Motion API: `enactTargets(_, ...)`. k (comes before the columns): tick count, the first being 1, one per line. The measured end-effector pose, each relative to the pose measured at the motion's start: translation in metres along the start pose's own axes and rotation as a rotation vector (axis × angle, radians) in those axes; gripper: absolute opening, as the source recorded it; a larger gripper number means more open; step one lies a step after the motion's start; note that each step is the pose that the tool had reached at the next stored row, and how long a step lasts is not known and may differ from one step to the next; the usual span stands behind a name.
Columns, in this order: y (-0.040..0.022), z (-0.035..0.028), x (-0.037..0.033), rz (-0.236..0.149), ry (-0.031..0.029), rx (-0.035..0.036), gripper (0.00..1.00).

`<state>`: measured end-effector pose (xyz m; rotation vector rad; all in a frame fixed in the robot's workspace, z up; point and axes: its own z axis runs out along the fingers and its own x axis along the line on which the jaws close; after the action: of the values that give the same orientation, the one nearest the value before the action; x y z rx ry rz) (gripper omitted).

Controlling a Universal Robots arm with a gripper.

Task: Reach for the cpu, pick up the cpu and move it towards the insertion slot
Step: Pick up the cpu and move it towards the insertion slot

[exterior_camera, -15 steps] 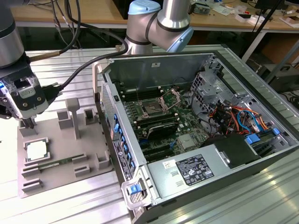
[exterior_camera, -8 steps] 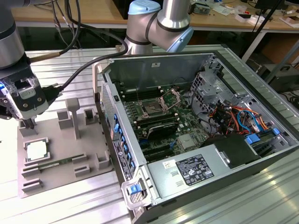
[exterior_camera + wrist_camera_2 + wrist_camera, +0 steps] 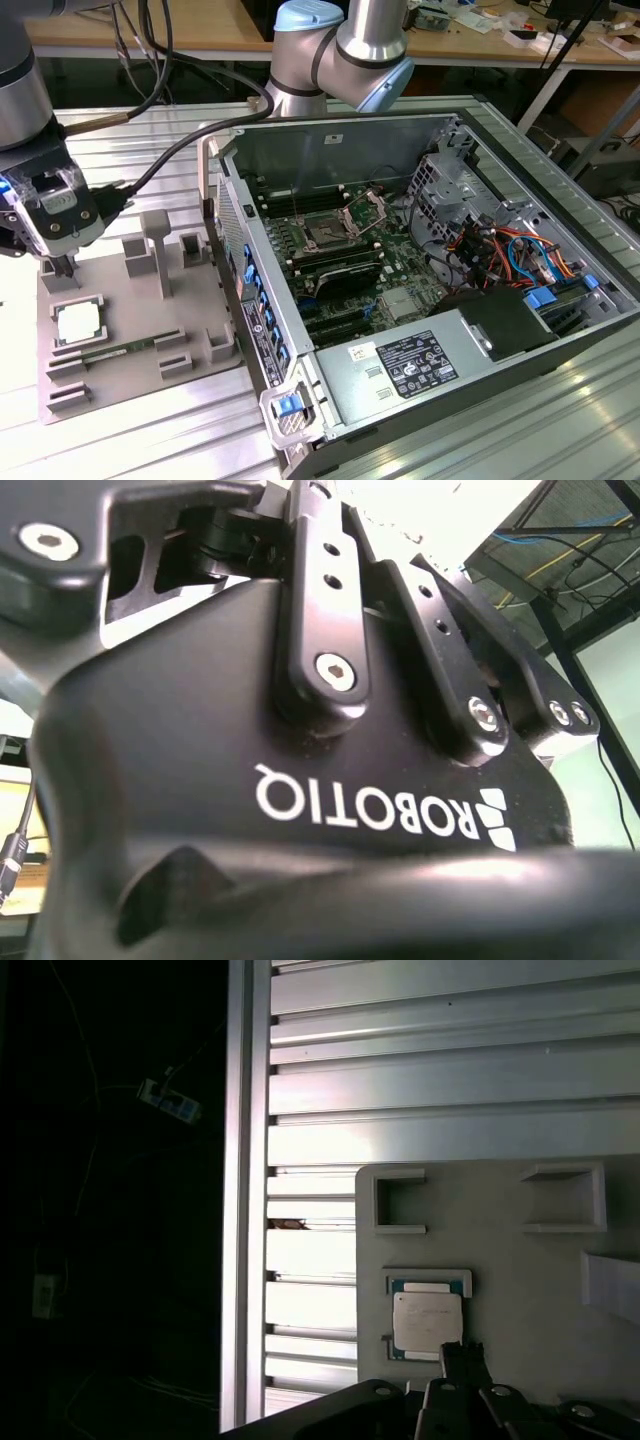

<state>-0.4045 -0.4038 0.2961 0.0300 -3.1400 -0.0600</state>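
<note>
In the first wrist view the gripper point(image 3: 462, 1360), cut off at the picture's edge, hides 1 corner of the cpu point(image 3: 427, 1318).

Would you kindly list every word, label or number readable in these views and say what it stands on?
On the gripper housing: a white maker's logo, upside down in the second wrist view; a brand mark, not quoted.
On the power supply label: print too small to read.
On the cpu: top markings too faint to read.
Nothing else is legible.

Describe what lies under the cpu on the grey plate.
The cpu lies flat in a framed seat of the grey fixture plate, which rests on the ribbed aluminium table. The seat's floor beneath the chip is covered, so nothing there can be seen.
</note>
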Motion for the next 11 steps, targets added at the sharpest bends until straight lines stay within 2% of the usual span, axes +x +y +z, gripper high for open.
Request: enactTargets(11, -0.0001, 0.0033, 0.0000, 0.000, 0.0000, 0.0000, 0.11)
